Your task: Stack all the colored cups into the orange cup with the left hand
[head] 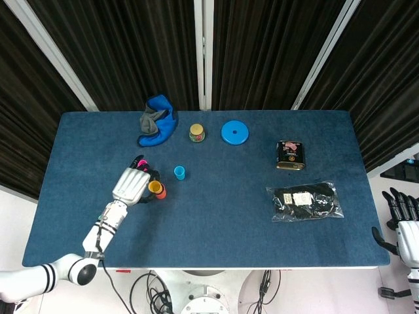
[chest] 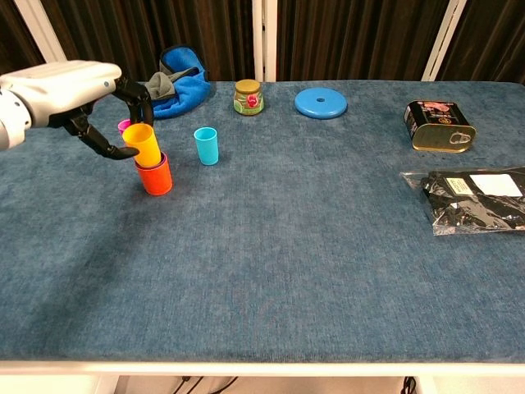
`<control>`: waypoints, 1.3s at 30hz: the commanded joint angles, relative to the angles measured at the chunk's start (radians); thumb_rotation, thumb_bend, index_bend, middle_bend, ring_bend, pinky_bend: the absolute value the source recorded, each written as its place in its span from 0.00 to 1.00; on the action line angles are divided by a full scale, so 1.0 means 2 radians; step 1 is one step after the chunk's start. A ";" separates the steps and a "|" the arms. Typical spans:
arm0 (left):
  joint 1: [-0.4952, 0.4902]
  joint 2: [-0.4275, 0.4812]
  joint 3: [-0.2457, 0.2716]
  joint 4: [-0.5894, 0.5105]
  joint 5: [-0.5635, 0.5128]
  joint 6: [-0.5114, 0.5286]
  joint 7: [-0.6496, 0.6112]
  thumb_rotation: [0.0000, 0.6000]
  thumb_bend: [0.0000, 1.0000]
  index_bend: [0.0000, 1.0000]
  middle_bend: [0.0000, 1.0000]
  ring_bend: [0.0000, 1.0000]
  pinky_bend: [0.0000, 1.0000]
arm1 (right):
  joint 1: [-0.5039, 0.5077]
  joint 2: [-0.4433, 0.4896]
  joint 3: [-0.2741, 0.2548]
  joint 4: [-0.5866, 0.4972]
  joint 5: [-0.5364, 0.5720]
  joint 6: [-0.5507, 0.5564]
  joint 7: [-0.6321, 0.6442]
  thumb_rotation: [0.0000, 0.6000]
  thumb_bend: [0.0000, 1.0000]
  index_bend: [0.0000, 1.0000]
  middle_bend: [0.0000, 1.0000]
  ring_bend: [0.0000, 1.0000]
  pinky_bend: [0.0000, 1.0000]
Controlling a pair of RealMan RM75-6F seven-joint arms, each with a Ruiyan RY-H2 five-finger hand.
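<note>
My left hand (chest: 70, 92) grips a yellow cup (chest: 143, 143) and holds it tilted, its base inside the orange cup (chest: 155, 177), which also holds a purple cup. A pink cup (chest: 122, 125) stands just behind, partly hidden by the fingers. The cyan cup (chest: 207, 145) stands alone to the right. In the head view the left hand (head: 131, 185) covers the yellow cup (head: 154, 187) from the left, over the orange cup (head: 161, 194), with the pink cup (head: 140, 161) and cyan cup (head: 179, 172) nearby. My right hand (head: 404, 219) hangs off the table's right edge, holding nothing.
A blue and grey cloth (head: 157, 119), a small jar (head: 196, 133) and a blue disc (head: 234, 132) lie along the back. A dark tin (head: 290, 155) and a black packet (head: 304, 201) sit on the right.
</note>
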 commanded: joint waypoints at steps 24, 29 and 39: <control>-0.028 0.001 -0.026 -0.016 0.023 -0.006 -0.019 1.00 0.24 0.12 0.22 0.09 0.08 | 0.003 -0.001 0.000 -0.005 -0.001 -0.004 -0.006 1.00 0.29 0.00 0.00 0.00 0.00; -0.063 -0.025 -0.043 0.011 -0.008 -0.046 0.001 1.00 0.24 0.13 0.23 0.09 0.08 | 0.002 -0.003 -0.002 -0.005 -0.003 -0.003 -0.006 1.00 0.29 0.00 0.00 0.00 0.00; -0.106 -0.097 -0.044 0.127 -0.053 -0.101 -0.003 1.00 0.24 0.15 0.23 0.08 0.08 | 0.000 -0.004 -0.003 0.002 -0.003 -0.001 0.003 1.00 0.29 0.00 0.00 0.00 0.00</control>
